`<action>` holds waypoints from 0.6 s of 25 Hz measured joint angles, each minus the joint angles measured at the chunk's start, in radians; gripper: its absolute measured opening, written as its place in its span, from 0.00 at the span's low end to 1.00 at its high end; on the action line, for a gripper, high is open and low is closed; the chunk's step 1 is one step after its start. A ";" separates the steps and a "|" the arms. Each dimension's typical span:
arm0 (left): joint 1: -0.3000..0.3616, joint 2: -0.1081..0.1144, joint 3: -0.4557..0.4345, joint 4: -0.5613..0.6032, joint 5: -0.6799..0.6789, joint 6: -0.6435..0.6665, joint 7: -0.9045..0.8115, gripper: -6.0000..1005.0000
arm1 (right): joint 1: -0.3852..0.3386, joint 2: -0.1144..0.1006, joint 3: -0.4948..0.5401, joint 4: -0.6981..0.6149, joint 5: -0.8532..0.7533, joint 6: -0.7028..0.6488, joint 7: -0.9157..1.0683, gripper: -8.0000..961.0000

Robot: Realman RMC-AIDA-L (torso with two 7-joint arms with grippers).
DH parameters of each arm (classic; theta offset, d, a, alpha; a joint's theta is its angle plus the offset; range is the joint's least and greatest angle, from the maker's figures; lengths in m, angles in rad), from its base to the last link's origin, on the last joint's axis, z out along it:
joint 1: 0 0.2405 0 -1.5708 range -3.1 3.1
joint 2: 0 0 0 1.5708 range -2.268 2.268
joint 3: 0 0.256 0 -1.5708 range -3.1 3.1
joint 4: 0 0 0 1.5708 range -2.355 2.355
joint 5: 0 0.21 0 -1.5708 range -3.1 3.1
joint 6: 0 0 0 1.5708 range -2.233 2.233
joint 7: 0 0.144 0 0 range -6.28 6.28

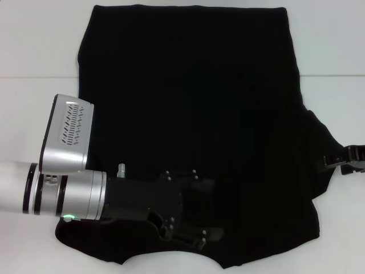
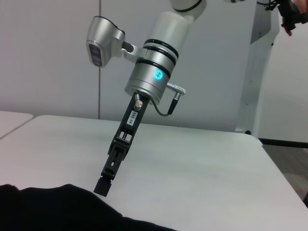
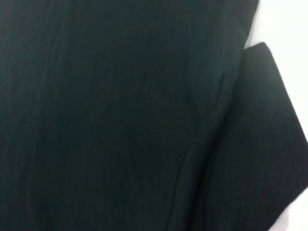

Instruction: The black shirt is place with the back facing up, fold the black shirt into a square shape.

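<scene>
Left gripper: the black hard-plastic left gripper point(image 1: 191, 234) sits nearest the robot, low over the near part of the cloth, on a silver metal wrist with a perforated silver camera housing point(image 1: 68, 132). Its fingers are spread, black against black.

Shirt, near part: the large plain black soft-cloth T-shirt point(image 1: 188, 103) lies flat on the smooth white table point(image 1: 34, 40). Its near hem curves under the left gripper. The left side edge looks folded inward, running straight from near to far.

Right gripper: the black hard right gripper point(image 1: 342, 162) is at the shirt's right edge, touching or just beside the short sleeve that sticks out there. In the left wrist view it appears as a slim black tool point(image 2: 107, 179) under a silver cylinder with a blue-green light, tip at the cloth's edge. The state of its fingers cannot be told.

Shirt, texture: the right wrist view shows matte fabric point(image 3: 106, 115) with soft creases and an overlapping fold.

Shirt, far part: the far edge is straight, lying across the table's far portion.
</scene>
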 joint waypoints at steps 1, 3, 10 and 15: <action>0.000 0.000 -0.001 0.000 0.000 -0.003 -0.002 0.94 | 0.003 0.002 -0.001 0.006 0.000 0.007 0.000 0.89; 0.000 0.001 -0.004 0.000 0.000 -0.003 -0.003 0.94 | 0.008 0.002 -0.004 0.021 0.000 0.022 0.000 0.83; 0.000 0.004 -0.006 0.000 0.000 -0.008 -0.004 0.94 | 0.015 0.005 -0.007 0.049 -0.012 0.041 0.000 0.60; -0.002 0.004 -0.006 0.000 0.000 -0.012 -0.005 0.93 | 0.014 0.006 0.000 0.049 -0.012 0.052 0.000 0.43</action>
